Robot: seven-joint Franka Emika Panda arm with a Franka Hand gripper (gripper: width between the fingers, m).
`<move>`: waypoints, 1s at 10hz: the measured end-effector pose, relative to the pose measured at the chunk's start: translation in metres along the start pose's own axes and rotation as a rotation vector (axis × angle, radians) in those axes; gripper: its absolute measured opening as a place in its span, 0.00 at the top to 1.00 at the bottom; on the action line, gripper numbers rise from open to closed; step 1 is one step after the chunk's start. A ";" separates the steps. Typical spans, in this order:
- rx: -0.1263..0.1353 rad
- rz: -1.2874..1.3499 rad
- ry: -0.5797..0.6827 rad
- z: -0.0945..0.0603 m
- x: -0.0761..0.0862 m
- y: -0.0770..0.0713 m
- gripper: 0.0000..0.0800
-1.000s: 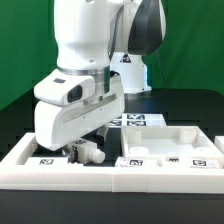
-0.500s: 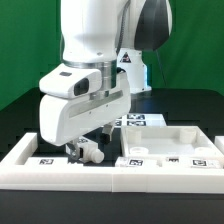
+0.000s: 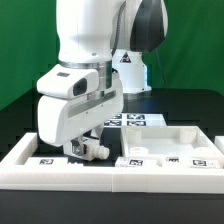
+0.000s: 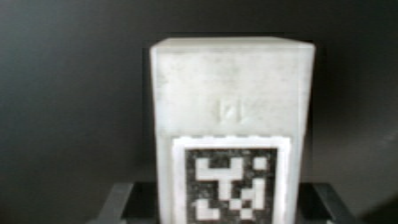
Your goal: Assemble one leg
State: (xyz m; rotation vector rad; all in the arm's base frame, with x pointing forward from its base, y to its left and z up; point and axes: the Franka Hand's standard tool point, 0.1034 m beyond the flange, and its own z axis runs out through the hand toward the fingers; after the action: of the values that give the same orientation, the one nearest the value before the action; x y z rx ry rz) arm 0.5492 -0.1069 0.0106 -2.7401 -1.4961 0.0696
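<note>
The leg is a short white post with a black-and-white tag on its side, and it fills the middle of the wrist view. My gripper is shut on it, with a dark finger on either side of its tagged end. In the exterior view the gripper hangs low over the dark table inside the white frame. The leg sticks out from it toward the exterior view's right, roughly level.
A wide flat white panel with raised edges lies at the exterior view's right. A white frame runs along the front, with tags just behind it. A tagged white piece lies behind the gripper. The robot's base stands at the back.
The arm has shifted a little and the gripper has moved slightly, closing on the leg. Nothing else has moved.
</note>
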 end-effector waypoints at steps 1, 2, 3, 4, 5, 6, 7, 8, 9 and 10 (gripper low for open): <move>-0.002 -0.059 -0.007 0.000 0.002 -0.001 0.64; -0.002 -0.095 -0.008 0.000 0.004 -0.002 0.64; -0.003 -0.092 -0.008 0.000 0.003 -0.002 0.64; -0.003 -0.092 -0.008 0.000 0.003 -0.002 0.64; -0.003 -0.092 -0.008 0.000 0.003 -0.002 0.64; -0.003 -0.092 -0.008 0.000 0.003 -0.002 0.64; -0.003 -0.095 -0.009 0.000 0.003 -0.002 0.64; 0.008 -0.208 -0.023 -0.003 -0.001 -0.002 0.64; 0.032 -0.288 -0.032 -0.006 -0.006 -0.003 0.64; 0.032 -0.338 -0.035 -0.009 -0.007 -0.002 0.64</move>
State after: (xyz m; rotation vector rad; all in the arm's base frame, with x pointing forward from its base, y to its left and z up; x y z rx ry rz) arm 0.5437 -0.1119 0.0198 -2.4332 -1.9238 0.1343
